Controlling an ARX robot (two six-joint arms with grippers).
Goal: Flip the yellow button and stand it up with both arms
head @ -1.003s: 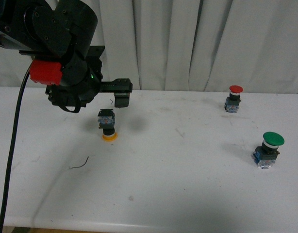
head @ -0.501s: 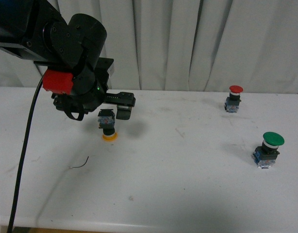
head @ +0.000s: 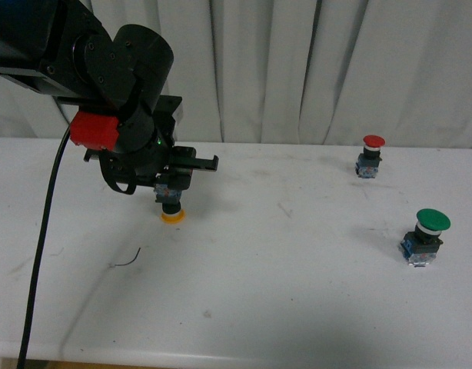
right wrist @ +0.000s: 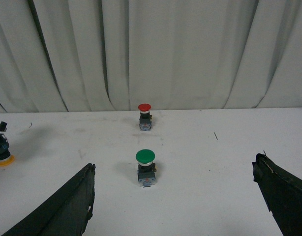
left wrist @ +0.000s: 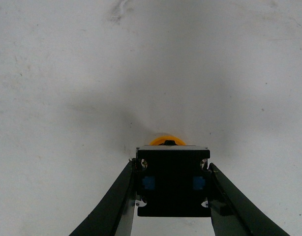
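Yellow button (head: 171,201) cap-down on table (head: 297,269), base pinched by left tool (left wrist: 171,172); right tool (right wrist: 173,169) wide, holding nothing.

Table (head: 297,277): yellow button (head: 172,216), others (head: 373,156) (head: 428,234), maybe wire (head: 128,258)

Left wrist camera close above yellow button (left wrist: 173,184)

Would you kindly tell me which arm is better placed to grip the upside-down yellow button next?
Left. The left gripper straddles the base block of the yellow button, which stands cap down. The right gripper is open and far off; the button sits at its view's edge.
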